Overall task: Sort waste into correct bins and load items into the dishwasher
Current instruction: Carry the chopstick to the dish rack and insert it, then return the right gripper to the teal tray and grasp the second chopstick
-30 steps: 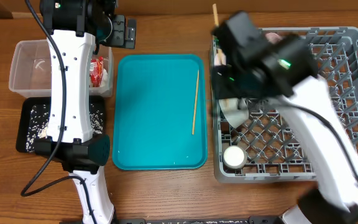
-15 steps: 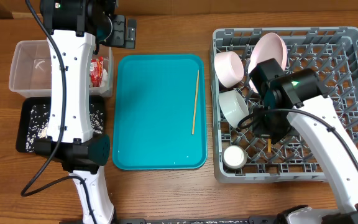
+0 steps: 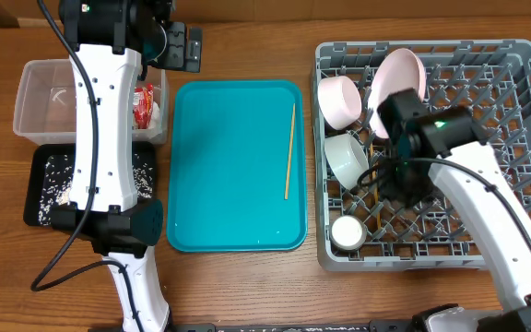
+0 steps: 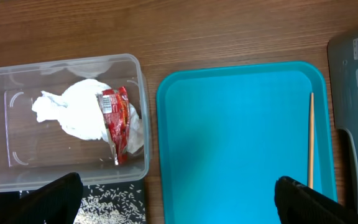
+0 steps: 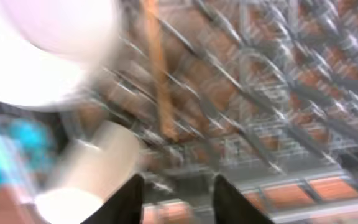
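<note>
My right gripper (image 5: 179, 199) is open and empty, low over the grey dish rack (image 3: 514, 120), and shows in the overhead view (image 3: 385, 180). A wooden chopstick (image 5: 157, 74) lies in the rack just ahead of its fingers. The rack also holds a pinkish plate (image 3: 402, 72), a pink bowl (image 3: 339, 100), a white bowl (image 3: 347, 157) and a small white cup (image 3: 347, 232). The second chopstick (image 3: 289, 152) lies on the teal tray (image 3: 229, 184). My left gripper (image 4: 179, 205) is wide open and empty above the tub's right end. The clear tub (image 3: 40, 101) holds the napkin (image 4: 73, 115) and red wrapper (image 4: 118, 121).
The black tray (image 3: 40, 198) in front of the tub holds scattered rice (image 3: 58, 180). The left arm's white links stretch over the tub and black tray. The right wrist view is motion-blurred.
My right arm swung from the rack's back left corner to its middle. The chopstick it held up now lies in the rack, and the gripper is open. The left arm has not moved.
</note>
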Tool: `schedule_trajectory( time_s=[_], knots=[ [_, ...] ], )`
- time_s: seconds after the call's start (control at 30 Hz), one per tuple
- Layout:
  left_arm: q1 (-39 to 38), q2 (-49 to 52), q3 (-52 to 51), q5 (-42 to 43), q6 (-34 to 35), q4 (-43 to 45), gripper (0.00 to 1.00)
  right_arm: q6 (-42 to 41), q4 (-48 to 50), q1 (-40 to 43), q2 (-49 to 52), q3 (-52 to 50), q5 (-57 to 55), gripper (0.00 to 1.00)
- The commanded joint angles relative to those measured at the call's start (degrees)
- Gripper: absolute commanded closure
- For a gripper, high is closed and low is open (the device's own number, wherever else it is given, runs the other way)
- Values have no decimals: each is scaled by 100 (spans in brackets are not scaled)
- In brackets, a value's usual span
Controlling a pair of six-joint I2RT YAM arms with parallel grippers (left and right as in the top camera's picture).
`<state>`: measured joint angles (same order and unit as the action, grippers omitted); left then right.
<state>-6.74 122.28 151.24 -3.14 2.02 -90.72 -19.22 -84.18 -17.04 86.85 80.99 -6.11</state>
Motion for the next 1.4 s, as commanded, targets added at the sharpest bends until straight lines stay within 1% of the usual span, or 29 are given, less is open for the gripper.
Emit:
schedule_trajectory(
  time_s=[0.0,0.07,0.1,0.2,0.27,0.4,0.5,0.57,0.87,1.07,1.13,1.17,1.27,1.33,1.37],
  knots=[
    [-2,-57,107,-42,76,9,0,-94,728,-461,-48,833,793,66],
    [-2,-57,107,-42,76,9,0,-341,1497,-979,-22,872,778,65],
    [-2,-57,107,-42,76,9,0,-557,1928,-1283,76,870,754,62],
    [-2,-57,107,-42,76,9,0,-981,2542,-1679,494,872,638,58],
    [-2,-57,107,-42,76,9,0,-1163,2857,-1843,1099,872,621,58],
    [-2,-57,107,-42,76,9,0,-1386,2992,-1864,2020,872,627,59],
    [-2,-57,107,-42,76,9,0,-1388,3014,-1937,2452,872,608,59],
    [-2,-57,107,-42,76,11,0,-1550,2994,-1980,2669,872,424,59],
    [-2,-57,107,-42,76,9,0,-1919,3064,-1987,3327,872,365,59],
    [-2,-57,107,-42,76,9,0,-1963,3211,-1987,3421,870,367,59],
    [-2,-57,107,-42,76,9,0,-1958,3211,-1987,3591,872,476,59],
    [-2,-57,107,-42,76,9,0,-1958,3202,-1961,3641,872,518,60],
    [-2,-57,107,-42,76,9,0,-1958,3228,-1884,3661,872,629,69],
    [-2,-57,107,-42,76,9,0,-1926,3226,-1886,3674,872,627,71],
    [-2,-57,107,-42,76,9,0,-1871,3224,-1891,3674,872,629,75]
  ],
)
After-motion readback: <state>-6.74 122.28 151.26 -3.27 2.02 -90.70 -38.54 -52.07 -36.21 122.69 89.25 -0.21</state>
